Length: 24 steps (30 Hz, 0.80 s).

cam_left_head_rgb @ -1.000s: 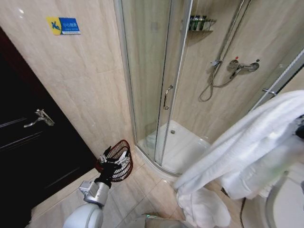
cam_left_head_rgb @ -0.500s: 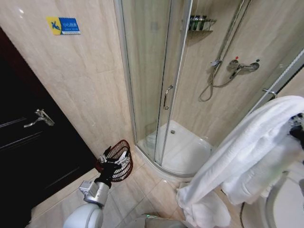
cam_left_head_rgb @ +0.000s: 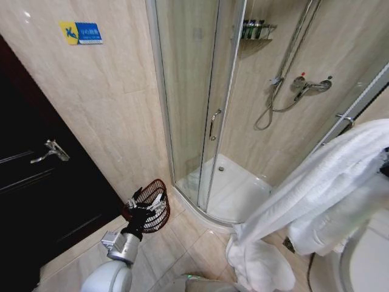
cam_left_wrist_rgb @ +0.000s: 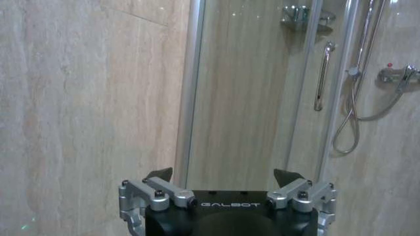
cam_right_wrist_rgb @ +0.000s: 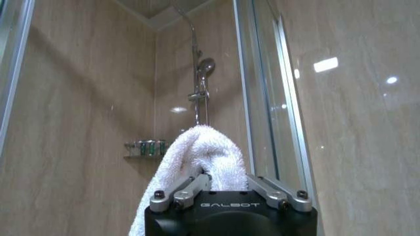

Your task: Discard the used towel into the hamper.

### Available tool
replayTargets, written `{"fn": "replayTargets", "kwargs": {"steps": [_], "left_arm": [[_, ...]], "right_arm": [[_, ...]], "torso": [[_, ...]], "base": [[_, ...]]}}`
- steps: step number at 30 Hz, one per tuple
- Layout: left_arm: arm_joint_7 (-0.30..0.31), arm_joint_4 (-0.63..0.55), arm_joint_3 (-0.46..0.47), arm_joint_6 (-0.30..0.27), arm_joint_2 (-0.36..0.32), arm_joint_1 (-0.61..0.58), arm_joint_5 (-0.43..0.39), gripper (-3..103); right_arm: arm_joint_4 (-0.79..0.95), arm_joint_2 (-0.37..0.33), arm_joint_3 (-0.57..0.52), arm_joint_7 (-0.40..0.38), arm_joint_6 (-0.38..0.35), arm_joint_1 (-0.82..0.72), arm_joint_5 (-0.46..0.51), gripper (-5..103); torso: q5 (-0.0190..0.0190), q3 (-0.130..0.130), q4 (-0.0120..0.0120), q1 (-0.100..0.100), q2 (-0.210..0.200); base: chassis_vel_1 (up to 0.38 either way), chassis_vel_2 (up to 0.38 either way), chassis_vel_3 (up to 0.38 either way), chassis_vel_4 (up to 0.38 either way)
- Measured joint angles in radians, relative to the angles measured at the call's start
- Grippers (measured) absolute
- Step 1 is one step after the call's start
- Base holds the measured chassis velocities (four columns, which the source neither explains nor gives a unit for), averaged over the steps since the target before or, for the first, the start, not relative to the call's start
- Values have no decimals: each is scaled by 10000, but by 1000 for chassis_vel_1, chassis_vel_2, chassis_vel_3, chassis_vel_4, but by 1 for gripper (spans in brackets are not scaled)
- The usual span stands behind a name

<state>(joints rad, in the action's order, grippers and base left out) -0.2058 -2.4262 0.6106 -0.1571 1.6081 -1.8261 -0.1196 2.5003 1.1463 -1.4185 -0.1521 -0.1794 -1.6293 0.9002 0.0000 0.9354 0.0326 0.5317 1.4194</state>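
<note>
- The right gripper (cam_right_wrist_rgb: 228, 183) is seen clamped on a fold of the thick white terry towel (cam_right_wrist_rgb: 200, 152), raised high at the robot's right, close beside the glass shower door edge.
- In the head view the towel (cam_left_head_rgb: 328, 188) is draped in a long diagonal band, its lower end piled on the beige floor tiles (cam_left_head_rgb: 194, 243) just outside the curved shower tray (cam_left_head_rgb: 237, 191).
- The left gripper (cam_left_wrist_rgb: 223, 179) is held with its fingers apart, nothing between them, low at the robot's left.
- The small round reddish-brown wicker hamper (cam_left_head_rgb: 152, 204) is set against the beige wall beside the dark door (cam_left_head_rgb: 42, 194), just beyond the left gripper (cam_left_head_rgb: 146, 210).
- Open floor is left between hamper and towel pile.
</note>
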Motion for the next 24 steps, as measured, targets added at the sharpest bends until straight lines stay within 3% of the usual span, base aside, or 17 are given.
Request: {"fn": "replayTargets", "kwargs": {"steps": [16,24], "left_arm": [[0,0,0,0,0,0,0,100],[0,0,0,0,1,0,0,100]], "right_arm": [[-4,1,28,16,185,-6,-145,12],[-5,30,39,58,252,-12,-157,12]], "torso": [[0,0,-1,1,0],[1,0,1,0,0]], "base": [[5,6,-3,-5],[120,80,-83,-112]]}}
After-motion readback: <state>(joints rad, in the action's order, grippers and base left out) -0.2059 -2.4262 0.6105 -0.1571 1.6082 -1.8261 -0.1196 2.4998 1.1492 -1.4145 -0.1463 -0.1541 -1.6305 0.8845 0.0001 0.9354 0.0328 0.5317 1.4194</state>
